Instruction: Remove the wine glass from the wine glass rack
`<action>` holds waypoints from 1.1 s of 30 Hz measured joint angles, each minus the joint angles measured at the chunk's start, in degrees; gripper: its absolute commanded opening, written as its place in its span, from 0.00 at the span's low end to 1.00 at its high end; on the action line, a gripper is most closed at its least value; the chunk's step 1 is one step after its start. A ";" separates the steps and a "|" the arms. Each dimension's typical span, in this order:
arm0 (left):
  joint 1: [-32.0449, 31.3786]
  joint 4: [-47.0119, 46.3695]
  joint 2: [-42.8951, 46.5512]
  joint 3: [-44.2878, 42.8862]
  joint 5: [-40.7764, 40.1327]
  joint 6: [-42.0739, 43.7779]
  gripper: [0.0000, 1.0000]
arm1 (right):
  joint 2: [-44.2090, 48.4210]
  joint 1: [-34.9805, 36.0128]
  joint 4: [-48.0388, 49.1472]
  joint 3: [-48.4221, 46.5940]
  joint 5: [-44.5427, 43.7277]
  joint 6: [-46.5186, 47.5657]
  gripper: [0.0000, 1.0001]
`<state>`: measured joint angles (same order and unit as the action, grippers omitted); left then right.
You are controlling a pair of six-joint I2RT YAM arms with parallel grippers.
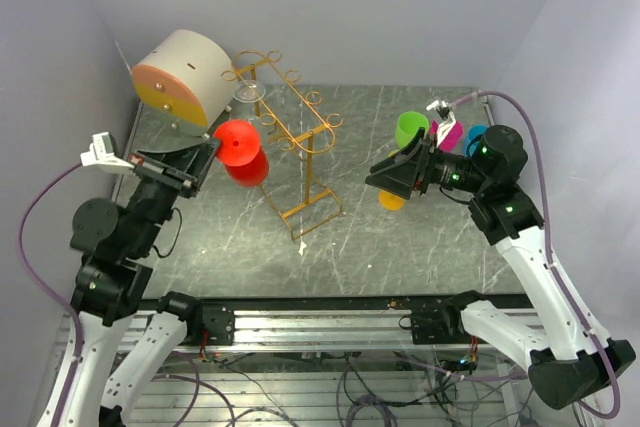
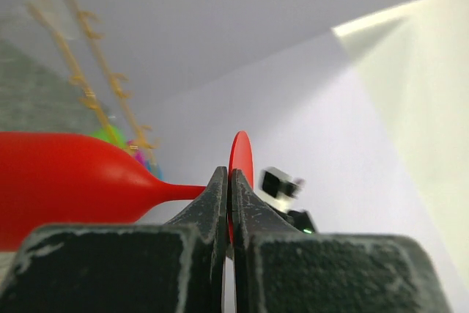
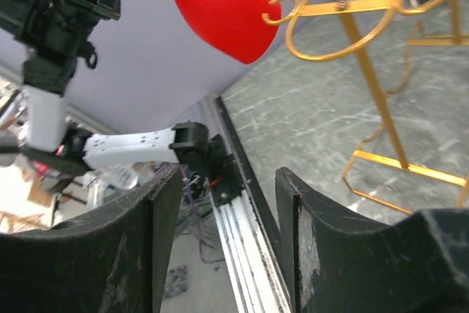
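A red wine glass (image 1: 240, 152) is held in the air, upside down, just left of the gold wire wine glass rack (image 1: 293, 137). My left gripper (image 1: 205, 159) is shut on the glass's round foot (image 2: 240, 157), with the stem and bowl (image 2: 58, 181) pointing left in the left wrist view. In the right wrist view the red bowl (image 3: 220, 5) sits beside a curled rail end of the rack (image 3: 352, 12); I cannot tell if they touch. A clear glass (image 1: 247, 95) hangs at the rack's far end. My right gripper (image 1: 385, 179) is open and empty, right of the rack (image 3: 229, 175).
A round white-and-orange box (image 1: 180, 77) stands at the back left, close to the rack. Green (image 1: 410, 129), pink (image 1: 447, 134), blue (image 1: 475, 135) and orange (image 1: 392, 199) cups stand around my right gripper. Walls close in on the left, the back and the right.
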<state>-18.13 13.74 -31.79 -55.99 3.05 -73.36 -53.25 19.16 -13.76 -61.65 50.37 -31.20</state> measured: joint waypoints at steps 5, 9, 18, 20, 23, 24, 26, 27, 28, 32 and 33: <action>0.00 -9.88 4.96 2.23 4.85 -4.09 0.07 | -1.40 2.03 17.53 4.00 7.43 -10.86 0.60; 0.00 -18.93 5.55 4.55 9.35 -7.91 0.07 | -5.18 8.50 28.11 3.48 8.83 -15.28 0.60; 0.00 -38.91 4.39 8.50 16.04 -17.25 0.07 | -14.82 15.04 40.96 0.61 7.89 -18.84 0.60; 0.00 -42.40 4.28 8.50 16.85 -18.58 0.07 | -15.78 15.04 44.24 0.48 7.74 -20.13 0.60; 0.00 -46.58 4.28 8.46 17.94 -20.00 0.07 | -16.94 15.10 49.68 -0.20 7.74 -22.58 0.60; 0.00 -47.36 4.28 8.41 18.25 -20.24 0.07 | -17.20 15.10 51.15 -0.48 7.76 -23.23 0.60; 0.00 -48.30 4.28 8.37 18.45 -20.59 0.07 | -18.01 15.15 55.17 -1.27 7.82 -25.20 0.60; 0.00 -48.65 4.28 8.37 18.64 -20.76 0.07 | -18.53 15.21 57.07 -1.70 7.87 -26.12 0.60; 0.00 -48.81 4.28 8.37 18.75 -20.83 0.07 | -19.04 15.28 58.88 -2.19 7.96 -27.06 0.60; 0.00 -48.89 4.28 8.37 19.10 -21.16 0.07 | -22.05 15.61 65.75 -4.70 8.15 -31.28 0.60; 0.00 -48.89 4.28 8.37 19.15 -21.20 0.07 | -22.95 15.72 67.23 -5.33 8.17 -32.26 0.60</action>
<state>-18.13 -35.16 -27.51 -47.62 22.20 -94.56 -76.20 34.87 53.47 -66.98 58.54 -63.46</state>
